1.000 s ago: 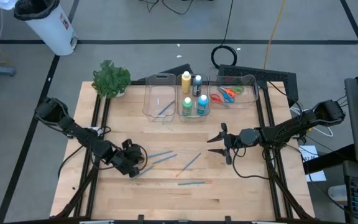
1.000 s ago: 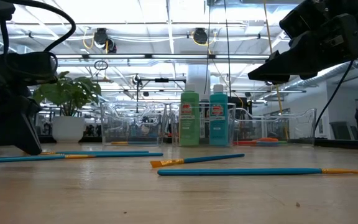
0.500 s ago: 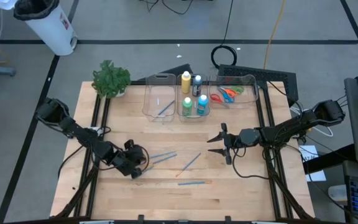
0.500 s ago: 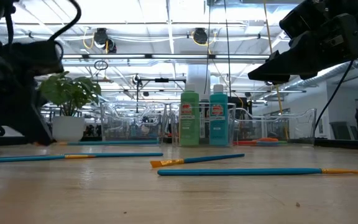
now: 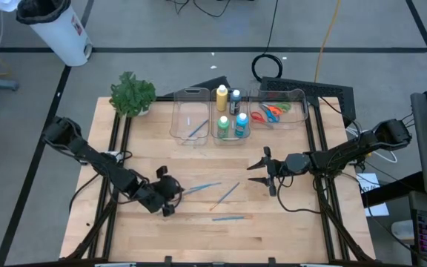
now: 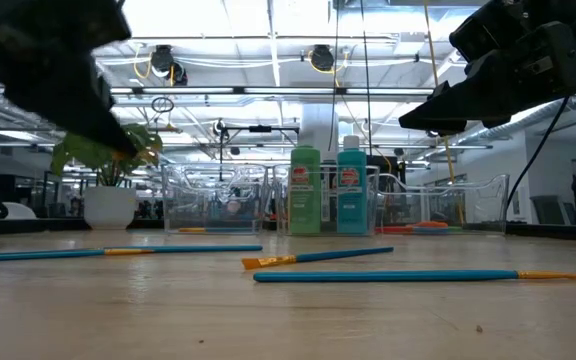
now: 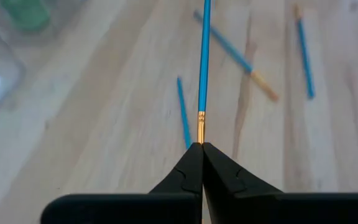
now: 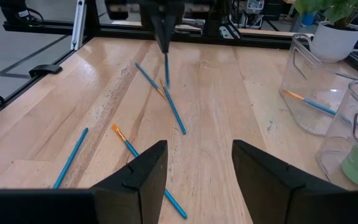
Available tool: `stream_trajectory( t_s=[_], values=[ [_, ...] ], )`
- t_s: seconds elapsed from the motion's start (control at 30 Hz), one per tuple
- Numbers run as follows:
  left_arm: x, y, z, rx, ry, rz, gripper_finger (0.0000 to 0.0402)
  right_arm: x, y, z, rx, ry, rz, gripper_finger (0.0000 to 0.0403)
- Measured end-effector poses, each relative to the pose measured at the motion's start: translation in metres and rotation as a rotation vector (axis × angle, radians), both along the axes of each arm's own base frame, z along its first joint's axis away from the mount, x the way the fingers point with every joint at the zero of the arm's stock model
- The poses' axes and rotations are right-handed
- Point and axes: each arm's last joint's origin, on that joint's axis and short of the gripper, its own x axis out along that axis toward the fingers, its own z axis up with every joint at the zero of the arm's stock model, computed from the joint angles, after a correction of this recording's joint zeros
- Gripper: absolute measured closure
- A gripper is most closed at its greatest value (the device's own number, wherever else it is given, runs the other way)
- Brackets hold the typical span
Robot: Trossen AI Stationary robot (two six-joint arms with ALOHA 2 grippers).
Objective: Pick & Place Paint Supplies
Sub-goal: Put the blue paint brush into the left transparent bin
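Note:
Several thin blue paintbrushes with orange tips lie on the wooden table [image 5: 288, 222], among them one [image 5: 228, 193] at mid-table and one [image 5: 228, 218] nearer the front. My left gripper [image 5: 175, 194] is shut on another paintbrush [image 7: 204, 62], left of centre. My right gripper [image 5: 262, 172] hovers open right of centre, touching nothing. At the far side, paint bottles [image 5: 230, 119] stand in the middle clear bin. Scissors [image 5: 271, 111] lie in the right bin [image 5: 299, 100], and a brush [image 5: 196, 130] lies in the left bin [image 5: 178, 111]. My left gripper pinches the paintbrush's bristle end between its two fingertips [image 7: 194, 158], just short of the gold ferrule [image 7: 201, 124]. The fingers slant down from the table's left and lie along the brush. The handle runs straight on from them. Its held end is raised; whether the far end [image 8: 166, 81] touches the table I cannot tell.
A potted leafy plant [image 5: 132, 95] stands at the far left corner. Loose brushes [image 8: 173, 112] lie between the two grippers. Bare wood lies along the near edge and on the table's right side.
My left gripper, shut throughout, has risen, moved a little toward the table's right and turned. One of the two brushes that lay side by side has come up with it by its bristle end; the other still lies on the table.

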Motion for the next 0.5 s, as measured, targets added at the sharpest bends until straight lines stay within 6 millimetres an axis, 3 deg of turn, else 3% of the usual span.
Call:
stream_trajectory(
  t_s=[0.17, 0.5],
  values=[
    [0.008, -0.003, 0.018, 0.091, -0.105, -0.044, 0.04, 0.0, 0.0, 0.0, 0.007, 0.001, -0.001, 0.0232],
    [0.016, 0.022, 0.015, 0.139, -0.326, -0.178, 0.04, -0.001, 0.001, -0.003, 0.036, 0.037, -0.005, 0.0232]
  ],
)
